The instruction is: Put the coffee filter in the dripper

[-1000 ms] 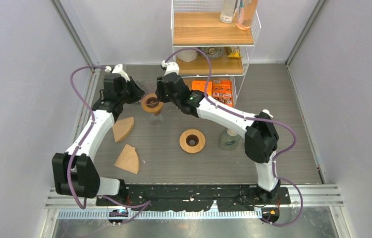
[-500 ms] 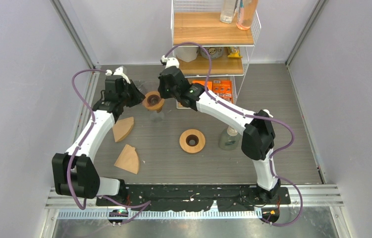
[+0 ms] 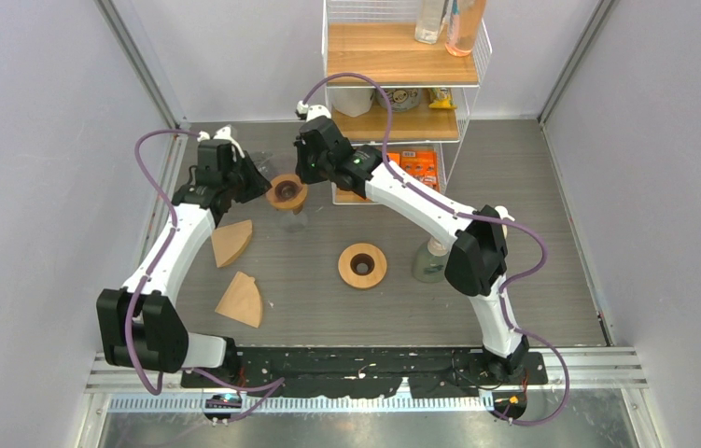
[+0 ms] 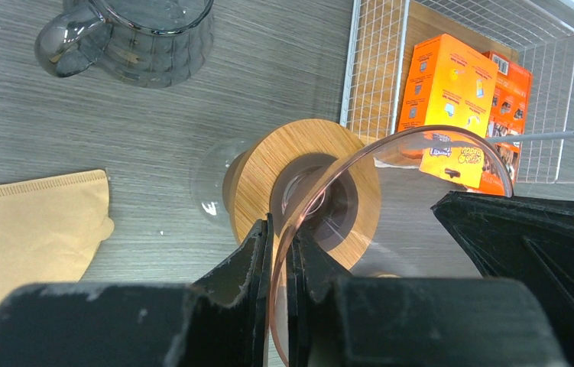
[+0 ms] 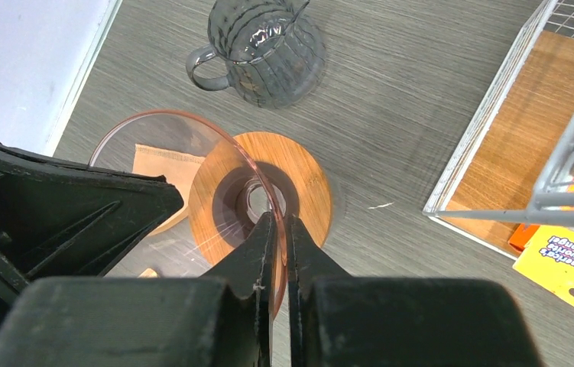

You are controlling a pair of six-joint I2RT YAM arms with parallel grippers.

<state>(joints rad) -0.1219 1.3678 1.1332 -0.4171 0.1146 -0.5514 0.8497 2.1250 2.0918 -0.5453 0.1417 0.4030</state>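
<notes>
Left jaws: the rim of the clear glass dripper with a round wooden collar (image 4: 268,164) is pinched by the left gripper (image 4: 281,229).
Right jaws: the same rim is pinched by the right gripper (image 5: 276,225).
Arms: both are stretched toward the far edge of the table (image 3: 533,233).
Filters: two tan fan-shaped paper filters (image 3: 232,241) (image 3: 241,301) are laid flat near the left edge.
Drippers: two are counted, the second wood-collared dripper (image 3: 362,265) mid-table.

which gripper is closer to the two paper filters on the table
Left. The left gripper pinches the rim of the dripper on the side facing the filters; the right gripper pinches the opposite rim, farther from them.
</notes>
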